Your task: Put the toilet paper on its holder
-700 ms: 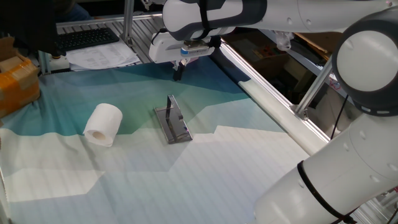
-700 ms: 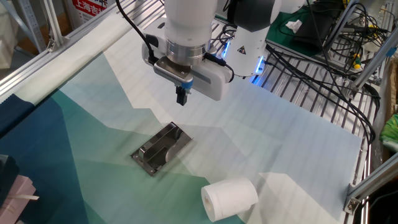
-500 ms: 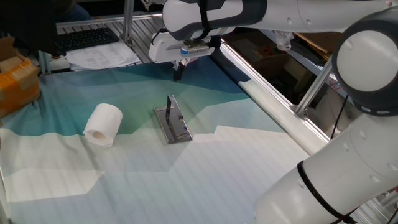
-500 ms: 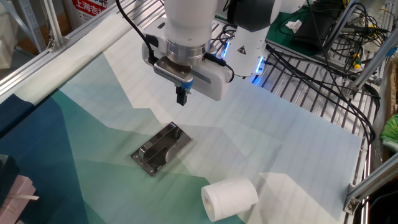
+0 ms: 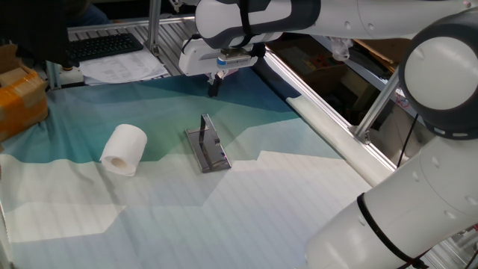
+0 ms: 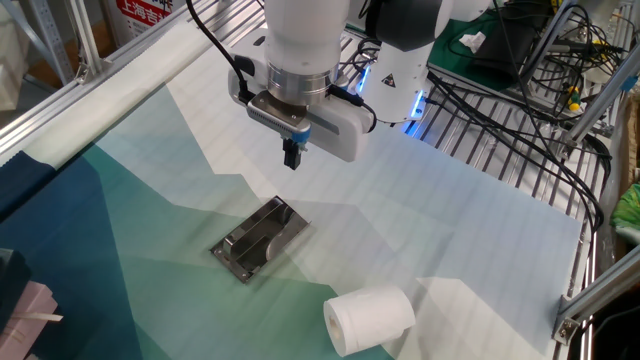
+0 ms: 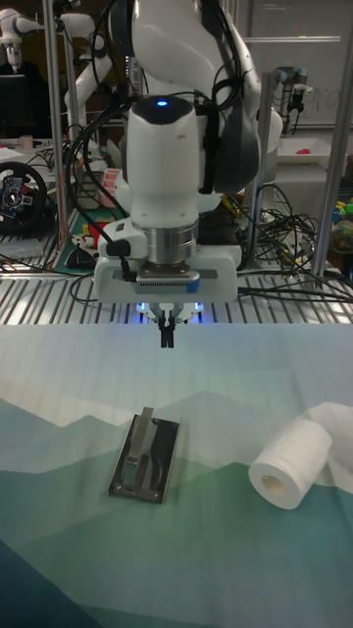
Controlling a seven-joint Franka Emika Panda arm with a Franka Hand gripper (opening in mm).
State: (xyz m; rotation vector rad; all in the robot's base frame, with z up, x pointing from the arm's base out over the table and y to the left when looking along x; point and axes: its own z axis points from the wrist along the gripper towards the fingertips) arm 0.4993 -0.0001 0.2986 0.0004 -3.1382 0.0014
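The toilet paper (image 5: 125, 149) (image 6: 369, 317) (image 7: 295, 461) is a white roll lying on its side on the cloth, its hollow core facing outward. The holder (image 5: 208, 147) (image 6: 258, 238) (image 7: 146, 455) is a small grey metal plate with a thin bar, resting mid-table apart from the roll. My gripper (image 5: 214, 87) (image 6: 292, 156) (image 7: 167, 336) hangs above the cloth behind the holder, its fingers pressed together and shut on nothing. It is well clear of both the roll and the holder.
A green-and-white patterned cloth (image 5: 224, 209) covers the table. An aluminium rail (image 5: 328, 123) runs along one side. A keyboard and papers (image 5: 112, 56) lie at the far end, an orange box (image 5: 19, 101) sits at the edge, and cables (image 6: 520, 90) crowd the arm's base.
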